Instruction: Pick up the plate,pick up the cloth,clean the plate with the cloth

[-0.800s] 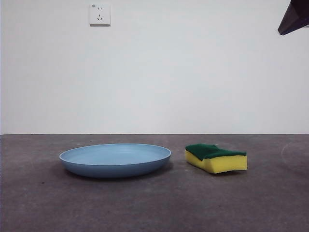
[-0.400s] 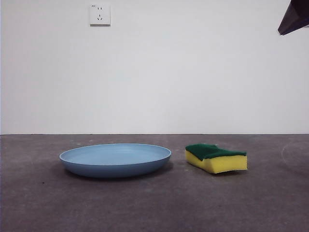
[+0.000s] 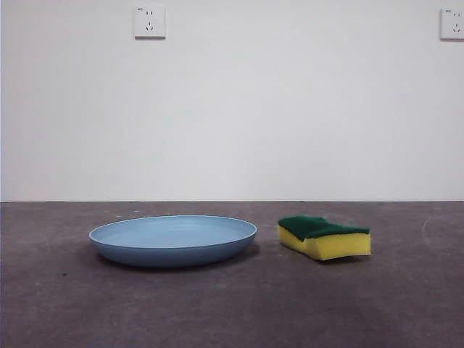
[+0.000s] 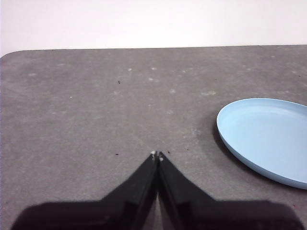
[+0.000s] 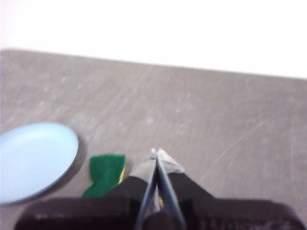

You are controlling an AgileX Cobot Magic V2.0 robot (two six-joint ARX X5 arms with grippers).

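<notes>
The light-blue plate lies flat on the grey table, left of centre in the front view. The cloth, a yellow sponge with a green scouring top, lies just to its right. Neither gripper shows in the front view. My left gripper is shut and empty above bare table, with the plate off to one side of it. My right gripper is shut and empty, high above the table, with the sponge and the plate below and beside it; that view is blurred.
A white wall stands behind the table, with a socket at the upper left and another at the upper right. The table's far edge and rounded corner show in the left wrist view.
The black arm tip at the top right corner of the front view has gone out of view, uncovering a wall socket. The plate and sponge have not moved.
</notes>
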